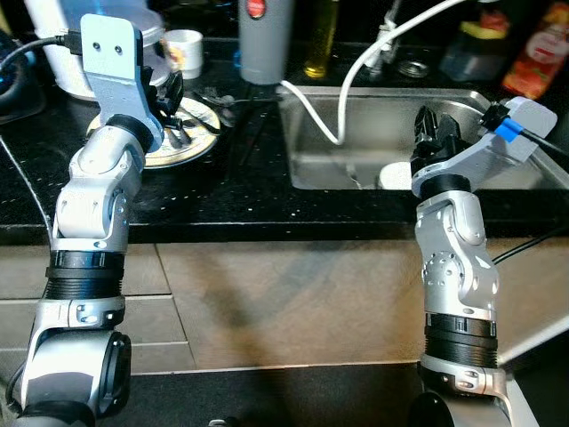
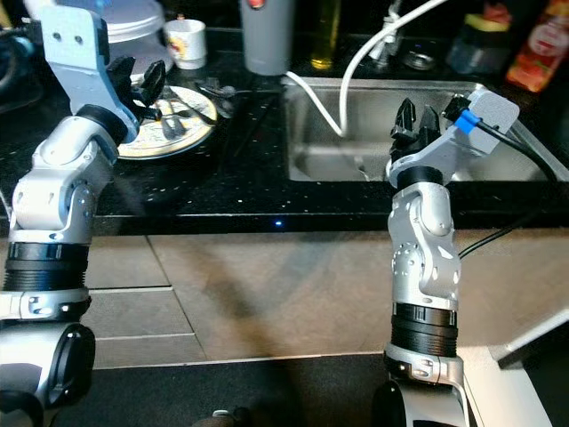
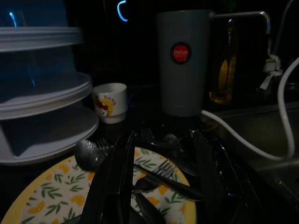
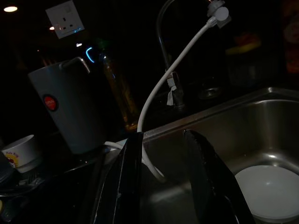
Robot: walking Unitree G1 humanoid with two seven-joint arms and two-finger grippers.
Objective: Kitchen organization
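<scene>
Hovering my spread left end effector (image 3: 159, 186) over the plate (image 3: 51, 200); fork (image 3: 161, 170) beneath, handle pointing right.

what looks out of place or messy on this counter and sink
A white hose droops from the tap over the counter edge into the steel sink. Dark cutlery lies jumbled across the yellow leaf-patterned plate, some spilling onto the black counter.

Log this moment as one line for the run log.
left hand: open, over patterned plate with cutlery | right hand: open, empty, at sink edge | white dish in sink | white hose trailing into sink
</scene>
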